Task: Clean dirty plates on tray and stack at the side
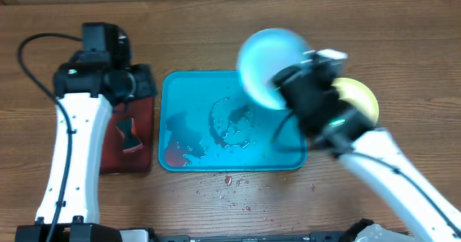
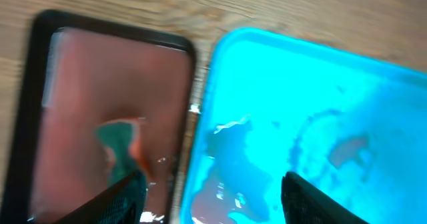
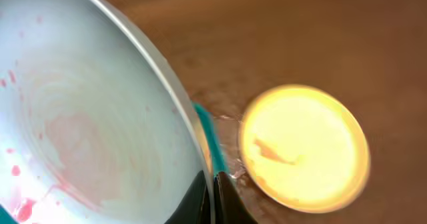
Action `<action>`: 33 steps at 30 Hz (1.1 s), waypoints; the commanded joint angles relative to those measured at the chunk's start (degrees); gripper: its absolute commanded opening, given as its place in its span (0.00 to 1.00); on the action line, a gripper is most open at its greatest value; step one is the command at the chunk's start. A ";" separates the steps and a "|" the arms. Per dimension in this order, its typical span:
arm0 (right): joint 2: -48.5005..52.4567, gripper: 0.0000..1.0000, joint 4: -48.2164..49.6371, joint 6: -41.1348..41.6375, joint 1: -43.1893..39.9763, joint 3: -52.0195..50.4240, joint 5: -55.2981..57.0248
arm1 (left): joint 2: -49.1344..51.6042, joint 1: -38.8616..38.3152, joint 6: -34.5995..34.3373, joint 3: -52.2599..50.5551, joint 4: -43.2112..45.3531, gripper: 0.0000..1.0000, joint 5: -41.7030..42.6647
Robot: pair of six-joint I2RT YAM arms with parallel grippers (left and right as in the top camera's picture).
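Overhead: right pincer clamped on the rim of smeared blue plate, tilted above tray's far right corner | green plate on desk just beside tray's right edge | left pincer part open, empty, over black tray's right edge

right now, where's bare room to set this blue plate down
Free: bare wood beyond the teal tray, and right of the yellow-green plate. Crowded: black tray on the teal tray's left, right arm and blue plate over its right, red specks in front.
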 commanded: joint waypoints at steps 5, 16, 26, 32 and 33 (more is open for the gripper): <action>-0.76 0.04 -5.01 -3.98 -30.51 -1.18 -26.88 | 0.79 -7.43 1.75 0.68 2.12 0.66 1.66; 11.52 0.04 -1.25 -5.81 -48.85 -8.98 -31.58 | 1.53 -12.52 1.75 0.68 3.80 0.66 1.66; 16.79 0.21 0.48 -8.28 -47.54 -10.80 -32.94 | 1.60 -12.59 1.73 0.68 3.89 0.65 1.68; 16.74 0.47 -3.08 -16.22 -47.56 -8.96 -41.40 | 1.60 -12.59 1.73 0.68 4.09 0.72 1.66; 16.55 0.48 -4.96 -16.63 -47.54 -7.78 -41.64 | 1.60 -12.59 1.70 0.68 4.07 0.82 1.66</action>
